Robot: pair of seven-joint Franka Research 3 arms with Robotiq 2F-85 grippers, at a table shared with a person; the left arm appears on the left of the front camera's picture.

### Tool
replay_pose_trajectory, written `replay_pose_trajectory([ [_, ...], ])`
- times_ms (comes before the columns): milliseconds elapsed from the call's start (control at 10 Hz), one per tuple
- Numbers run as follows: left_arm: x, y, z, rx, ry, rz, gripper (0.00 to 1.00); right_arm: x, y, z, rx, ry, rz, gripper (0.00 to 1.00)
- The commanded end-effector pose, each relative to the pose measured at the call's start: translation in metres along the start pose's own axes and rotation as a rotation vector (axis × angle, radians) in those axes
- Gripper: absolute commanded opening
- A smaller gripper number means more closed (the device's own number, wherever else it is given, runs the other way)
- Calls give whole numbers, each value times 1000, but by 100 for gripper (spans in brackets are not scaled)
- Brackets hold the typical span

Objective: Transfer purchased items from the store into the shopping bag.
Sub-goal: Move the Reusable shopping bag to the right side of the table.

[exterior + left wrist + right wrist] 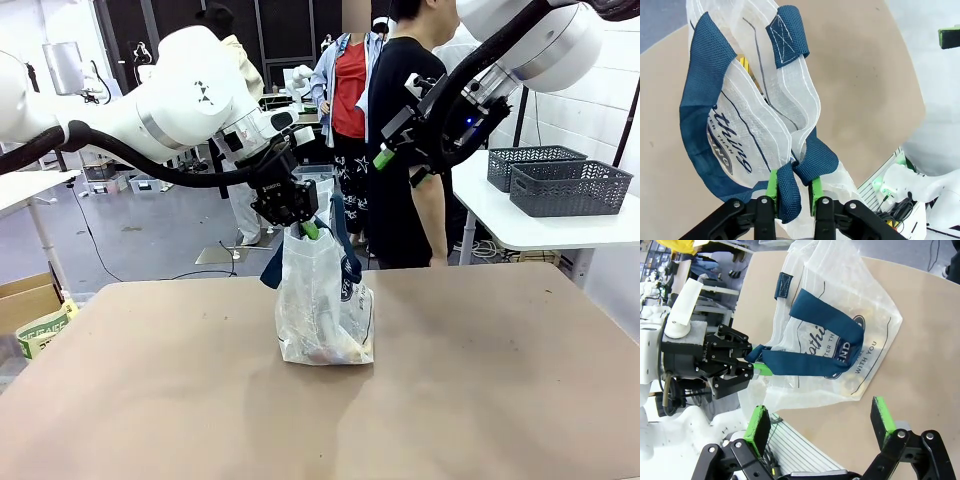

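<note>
Standing alone, one shopping bag (pixel 325 305), two handles (pixel 790 195).

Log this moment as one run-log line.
left pincer: fingers either side of shopping bag navy handle, clamped or not unclear | right pincer: open, empty, above table | bag: upright, items inside

The shopping bag (pixel 325 300) stands mid-table (pixel 480 400), left gripper (pixel 300 222) at its top.

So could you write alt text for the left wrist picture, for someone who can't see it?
Two green-padded fingers of the left gripper flank a navy handle of a translucent shopping bag, which stands on a tan table.
</note>
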State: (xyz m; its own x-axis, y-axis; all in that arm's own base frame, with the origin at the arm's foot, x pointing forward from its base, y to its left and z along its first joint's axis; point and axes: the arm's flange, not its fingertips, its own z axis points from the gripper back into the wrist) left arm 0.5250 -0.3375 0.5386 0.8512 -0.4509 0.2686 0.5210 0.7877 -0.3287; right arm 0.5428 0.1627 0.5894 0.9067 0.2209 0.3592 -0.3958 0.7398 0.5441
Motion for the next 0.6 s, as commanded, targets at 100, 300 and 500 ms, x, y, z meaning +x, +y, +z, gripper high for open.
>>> replay_pose_trajectory([
  [100,1,-1,-1,12,10,26,14,0,1,0,-4,-9,-14,100],
  [300,1,-2,-1,10,10,25,0,0,1,0,-4,-9,-14,100],
  [500,0,-3,-1,23,10,30,0,0,1,0,-4,-9,-14,100],
])
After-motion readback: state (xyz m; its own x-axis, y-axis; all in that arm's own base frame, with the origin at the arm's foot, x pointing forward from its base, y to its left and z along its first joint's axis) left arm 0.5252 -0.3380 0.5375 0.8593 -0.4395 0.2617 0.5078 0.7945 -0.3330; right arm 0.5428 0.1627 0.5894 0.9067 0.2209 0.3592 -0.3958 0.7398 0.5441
